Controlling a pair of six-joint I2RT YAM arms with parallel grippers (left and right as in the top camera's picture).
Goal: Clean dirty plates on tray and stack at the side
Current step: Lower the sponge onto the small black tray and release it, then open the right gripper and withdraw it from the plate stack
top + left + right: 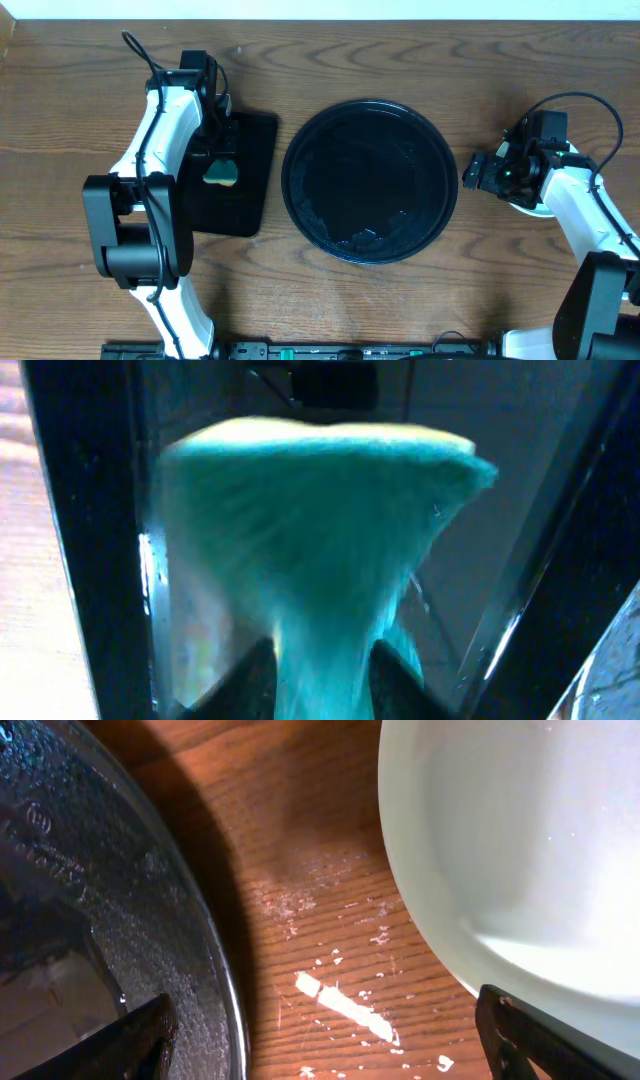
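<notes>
The round black tray [370,180] lies mid-table with no plate on it; its rim shows in the right wrist view [110,900]. A pale plate [520,850] sits on the wood right of the tray, mostly hidden under my right arm in the overhead view [530,207]. I cannot tell if it is a stack. My right gripper [472,172] is open and empty, and its jaws [325,1040] span the gap between tray rim and plate. My left gripper [220,165] is shut on a teal and yellow sponge [320,530] over the rectangular tray.
A smaller rectangular black tray [250,150] lies left of the round tray, under the sponge [221,177]. White glints of light show on the wood between the round tray and the plate.
</notes>
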